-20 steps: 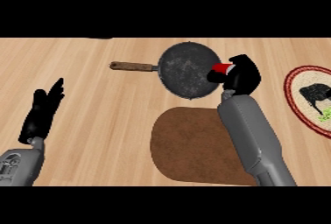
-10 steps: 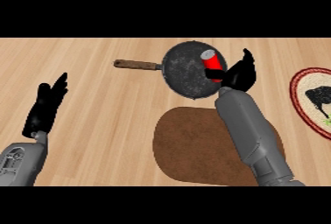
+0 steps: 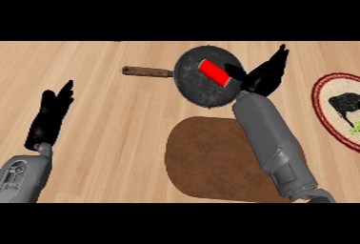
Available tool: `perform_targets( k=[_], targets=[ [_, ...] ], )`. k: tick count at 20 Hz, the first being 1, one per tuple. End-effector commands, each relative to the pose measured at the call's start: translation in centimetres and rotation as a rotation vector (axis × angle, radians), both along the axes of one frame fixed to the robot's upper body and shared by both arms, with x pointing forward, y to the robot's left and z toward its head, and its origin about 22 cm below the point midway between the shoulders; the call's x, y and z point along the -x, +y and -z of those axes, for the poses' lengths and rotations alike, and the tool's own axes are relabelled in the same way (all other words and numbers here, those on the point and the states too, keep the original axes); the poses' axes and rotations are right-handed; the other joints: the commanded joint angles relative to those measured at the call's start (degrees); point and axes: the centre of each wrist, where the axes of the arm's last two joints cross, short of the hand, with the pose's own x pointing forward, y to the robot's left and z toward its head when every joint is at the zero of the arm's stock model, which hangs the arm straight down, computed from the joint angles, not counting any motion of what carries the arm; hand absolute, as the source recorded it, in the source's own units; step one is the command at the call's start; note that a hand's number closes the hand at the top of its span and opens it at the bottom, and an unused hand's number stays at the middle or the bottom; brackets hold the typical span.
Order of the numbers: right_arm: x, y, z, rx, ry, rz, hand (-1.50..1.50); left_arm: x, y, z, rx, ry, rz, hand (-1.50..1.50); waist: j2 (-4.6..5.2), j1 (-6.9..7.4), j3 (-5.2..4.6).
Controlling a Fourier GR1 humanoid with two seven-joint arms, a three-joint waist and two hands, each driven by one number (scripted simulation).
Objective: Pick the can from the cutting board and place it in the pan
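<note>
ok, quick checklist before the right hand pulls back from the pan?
1. can inside the pan: ok, it lies on its side on the pan's floor.
2. right hand released: ok, fingers are spread and nothing is between them.
3. Clearance from the can: ok, the hand sits beside the pan's right rim, apart from the can.
4. cutting board free of the can: ok.
5. Retreat path: cannot tell, the forearm hides part of the board.
6. left hand out of the way: ok, resting open at the left.
</note>
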Motion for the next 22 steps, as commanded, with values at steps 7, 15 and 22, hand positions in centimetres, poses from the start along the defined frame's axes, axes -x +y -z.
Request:
perform_targets(
  k=[7, 15, 22],
  targets=[
    [1.0, -0.1, 2.9, -0.082, -0.141, 0.221, -1.50, 1.6, 2.5, 0.8, 0.005, 0.027, -0.058, 0.00, -2.31, -3.44, -0.18],
    [3.9, 0.2, 4.6, -0.100, -0.172, 0.167, -1.50, 3.4, 3.9, 2.7, -0.008, 0.081, -0.129, 0.00, -4.20, -7.50, -0.36],
    [10.0, 0.8, 7.7, -0.142, -0.161, 0.086, -1.50, 4.1, 4.9, 2.0, -0.015, 0.075, -0.153, 0.00, -4.57, -9.25, -0.39]
  ],
)
